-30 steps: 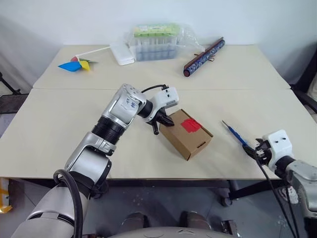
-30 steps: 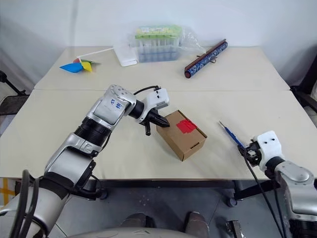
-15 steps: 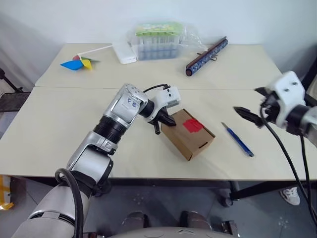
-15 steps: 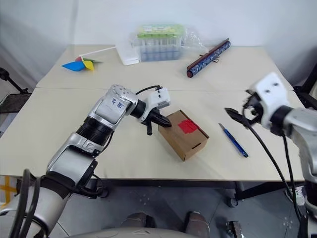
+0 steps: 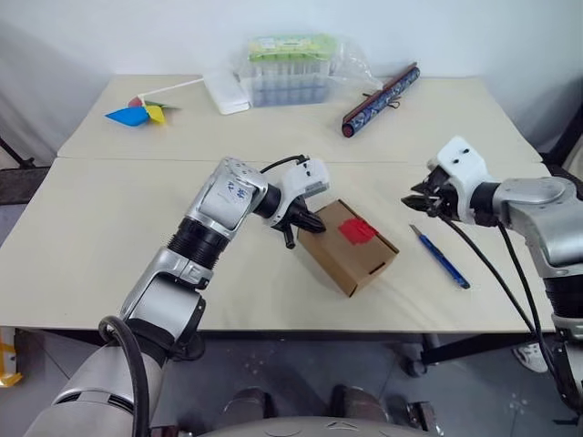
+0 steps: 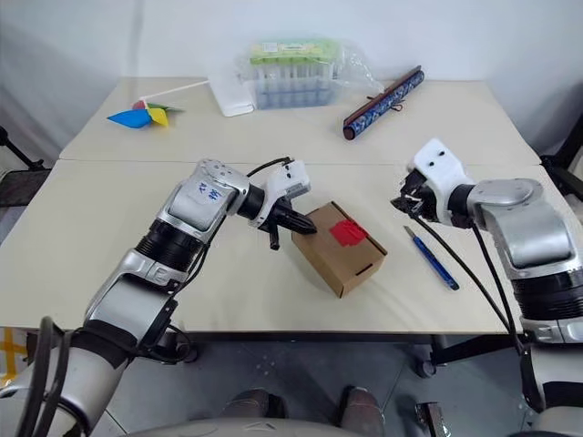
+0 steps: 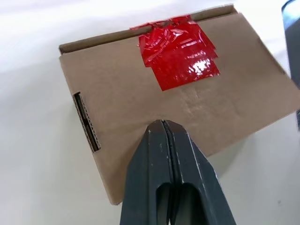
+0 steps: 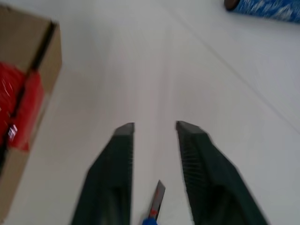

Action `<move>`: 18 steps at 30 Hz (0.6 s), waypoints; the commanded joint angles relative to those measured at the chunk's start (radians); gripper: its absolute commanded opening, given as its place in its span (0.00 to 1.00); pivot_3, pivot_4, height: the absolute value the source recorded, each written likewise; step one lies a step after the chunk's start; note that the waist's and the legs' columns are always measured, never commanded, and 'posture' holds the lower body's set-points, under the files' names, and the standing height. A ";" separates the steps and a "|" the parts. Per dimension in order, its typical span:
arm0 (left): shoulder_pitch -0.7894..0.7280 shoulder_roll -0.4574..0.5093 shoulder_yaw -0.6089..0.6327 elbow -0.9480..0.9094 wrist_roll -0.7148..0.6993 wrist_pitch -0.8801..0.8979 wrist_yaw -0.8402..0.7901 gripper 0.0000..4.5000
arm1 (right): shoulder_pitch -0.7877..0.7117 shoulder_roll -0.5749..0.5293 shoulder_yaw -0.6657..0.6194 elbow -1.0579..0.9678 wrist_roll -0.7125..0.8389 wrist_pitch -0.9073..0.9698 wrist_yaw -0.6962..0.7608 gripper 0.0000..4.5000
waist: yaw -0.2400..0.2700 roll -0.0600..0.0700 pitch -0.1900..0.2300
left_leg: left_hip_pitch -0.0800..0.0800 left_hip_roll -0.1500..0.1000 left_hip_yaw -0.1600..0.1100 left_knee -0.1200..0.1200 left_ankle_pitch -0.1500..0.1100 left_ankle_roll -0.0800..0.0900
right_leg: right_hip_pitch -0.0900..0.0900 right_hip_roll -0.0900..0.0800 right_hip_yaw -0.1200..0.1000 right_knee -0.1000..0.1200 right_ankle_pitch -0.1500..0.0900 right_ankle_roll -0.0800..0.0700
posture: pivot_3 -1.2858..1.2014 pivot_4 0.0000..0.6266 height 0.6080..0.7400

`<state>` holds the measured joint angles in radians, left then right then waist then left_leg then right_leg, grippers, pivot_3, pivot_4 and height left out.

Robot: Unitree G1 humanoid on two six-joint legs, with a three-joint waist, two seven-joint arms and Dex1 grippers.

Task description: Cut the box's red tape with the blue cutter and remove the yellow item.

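L gripper: you've got its fingers pressed flat together, nothing between them. The tips sit at the box's near-left top edge; L wrist view puts them over the lid, contact can't be told.
Box: closed, lying at an angle on the front table, mid-front between your two arms.
Red tape: still on the lid. L wrist view gives you its crinkled, overlapping strips running up to the far flap seam; the eye views give just a red patch.
Box slot: a narrow slot in one side wall; eye views show the one on the front-right side, L wrist view one on the side wall beside its fingers.
R gripper: fingers apart by a narrow gap and holding nothing. It hangs above the table, to the right of the box and apart from it.
Blue cutter: lying flat on the table right of the box, just below and beside your R gripper, not gripped. R wrist view shows its blade tip with a bit of blue between the two fingers, table under it; eye views give you the full length.
Yellow item: can't tell, box is shut.
Back table: pinwheel far left, clear tube case mid, dark patterned roll right. R wrist view catches the roll's end as a blue patch.
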<state>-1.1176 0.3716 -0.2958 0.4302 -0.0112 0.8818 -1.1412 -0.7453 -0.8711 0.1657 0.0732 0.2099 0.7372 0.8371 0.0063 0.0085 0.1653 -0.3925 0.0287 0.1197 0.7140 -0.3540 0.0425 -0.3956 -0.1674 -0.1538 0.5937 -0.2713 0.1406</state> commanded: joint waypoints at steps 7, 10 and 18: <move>0.172 0.249 0.090 -0.318 -0.101 0.319 0.049 0.00 | 0.016 0.010 0.025 0.016 -0.054 -0.047 0.068 0.01 | -0.030 -0.001 0.007 | 0.001 0.000 0.001 -0.018 0.005 -0.009 | -0.011 0.002 -0.001 0.006 0.000 0.000 | 0.52 0.24 1.00; 0.243 0.282 0.096 -0.440 -0.167 0.409 0.050 0.00 | 0.012 0.029 0.031 0.014 -0.059 -0.045 0.077 0.01 | -0.029 -0.004 0.009 | -0.006 0.000 0.001 -0.017 0.005 -0.009 | -0.017 0.002 -0.003 0.008 0.000 0.000 | 0.52 0.24 1.00; 0.321 0.166 0.122 -0.565 -0.297 0.508 0.170 0.00 | 0.024 0.028 0.090 -0.111 -0.032 0.036 0.184 0.01 | 0.002 -0.004 0.009 | -0.010 0.000 0.001 -0.013 0.006 -0.010 | -0.018 0.002 -0.004 0.007 0.000 0.000 | 0.52 0.24 1.00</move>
<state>-0.7821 0.5475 -0.2104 -0.1124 -0.2868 1.3912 -1.0018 -0.7207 -0.8250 0.2723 0.0147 0.1675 0.7551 1.0022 0.0080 0.0042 0.1746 -0.4029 0.0285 0.1205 0.7018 -0.3480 0.0322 -0.4132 -0.1654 -0.1579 0.6010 -0.2716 0.1400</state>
